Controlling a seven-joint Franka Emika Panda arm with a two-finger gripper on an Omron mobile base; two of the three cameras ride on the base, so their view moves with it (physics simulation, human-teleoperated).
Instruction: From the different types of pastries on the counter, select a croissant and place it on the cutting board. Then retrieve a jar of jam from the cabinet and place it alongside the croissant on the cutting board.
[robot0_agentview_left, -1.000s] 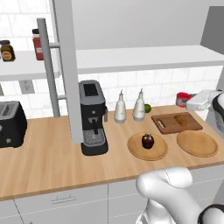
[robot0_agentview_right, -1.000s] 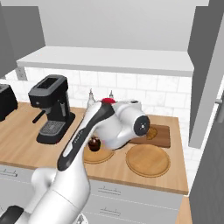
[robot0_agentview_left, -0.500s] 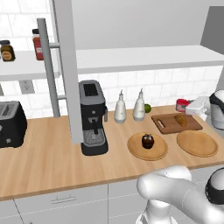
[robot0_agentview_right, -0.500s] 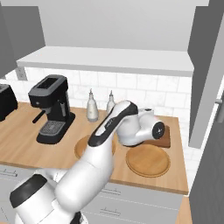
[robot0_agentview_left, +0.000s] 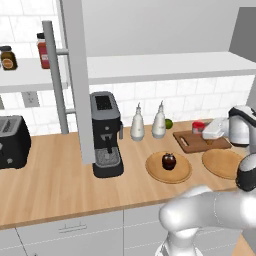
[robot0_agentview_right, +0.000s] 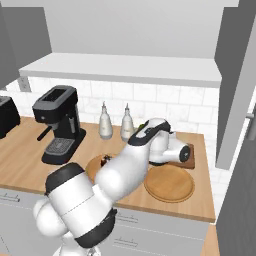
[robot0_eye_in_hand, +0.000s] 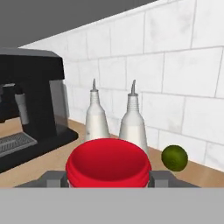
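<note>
My gripper (robot0_eye_in_hand: 108, 178) is shut on the jar of jam (robot0_eye_in_hand: 108, 162), whose red lid sits between the two fingers (robot0_eye_in_hand: 54, 178). Seen from the left base, the jar of jam (robot0_agentview_left: 199, 127) hangs low at the far edge of the dark cutting board (robot0_agentview_left: 192, 142), with the gripper (robot0_agentview_left: 204, 131) just right of it. The white hand covers the middle of the board, so the croissant is hidden. A dark round pastry (robot0_agentview_left: 169, 160) lies on a round wooden plate (robot0_agentview_left: 156, 172). In the right base view the cutting board (robot0_agentview_right: 189, 156) peeks out behind the hand.
Two white bottles (robot0_agentview_left: 137, 125) (robot0_agentview_left: 159, 121) and a lime (robot0_eye_in_hand: 174, 158) stand by the tiled wall left of the board. A second round plate (robot0_agentview_left: 222, 162) lies in front of it. A coffee machine (robot0_agentview_left: 106, 132), the grey cabinet door (robot0_agentview_left: 75, 75), a toaster (robot0_agentview_left: 14, 141).
The hand with the jar has come down and a little left, settling low over the cutting board's far end. The arm's elbow has swung across the foreground.
</note>
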